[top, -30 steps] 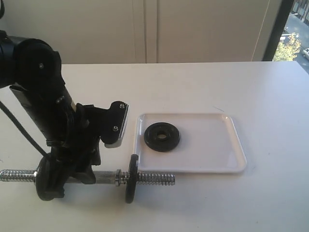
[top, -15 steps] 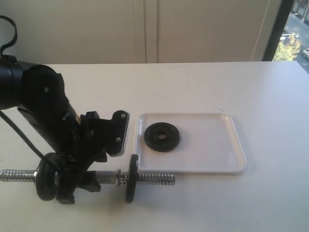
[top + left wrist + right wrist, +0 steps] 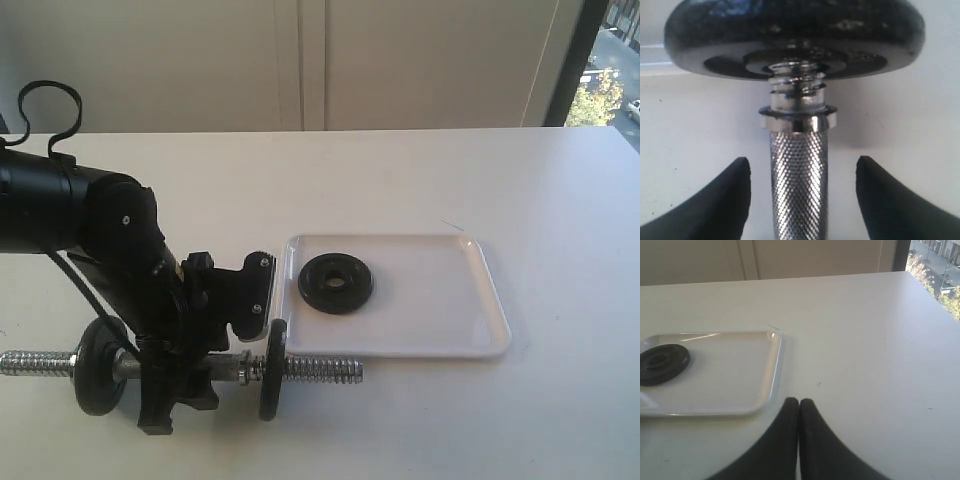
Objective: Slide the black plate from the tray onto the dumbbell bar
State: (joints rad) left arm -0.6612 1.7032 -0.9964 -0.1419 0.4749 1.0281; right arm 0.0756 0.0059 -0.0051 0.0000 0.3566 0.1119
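Observation:
The black plate (image 3: 336,283) lies flat in the left part of the white tray (image 3: 470,320); the right wrist view shows the same plate (image 3: 661,363) and tray (image 3: 730,385). The dumbbell bar (image 3: 315,369) lies on the table in front of the tray, carrying two black discs (image 3: 273,369). My left gripper (image 3: 800,167) is open and straddles the bar's knurled middle (image 3: 799,190), its fingers (image 3: 725,200) apart from the metal. In the exterior view the left arm (image 3: 150,290) hides that grip. My right gripper (image 3: 799,402) is shut on nothing, out of the exterior view.
The white table (image 3: 560,200) stretches to the right of the tray. A pale wall (image 3: 300,60) lies behind, with a window (image 3: 610,70) at far right. The bar's left threaded end (image 3: 35,362) points towards the table's left side.
The left arm has dropped lower and swung over the bar's middle, between the two discs. Plate, tray and bar have not moved.

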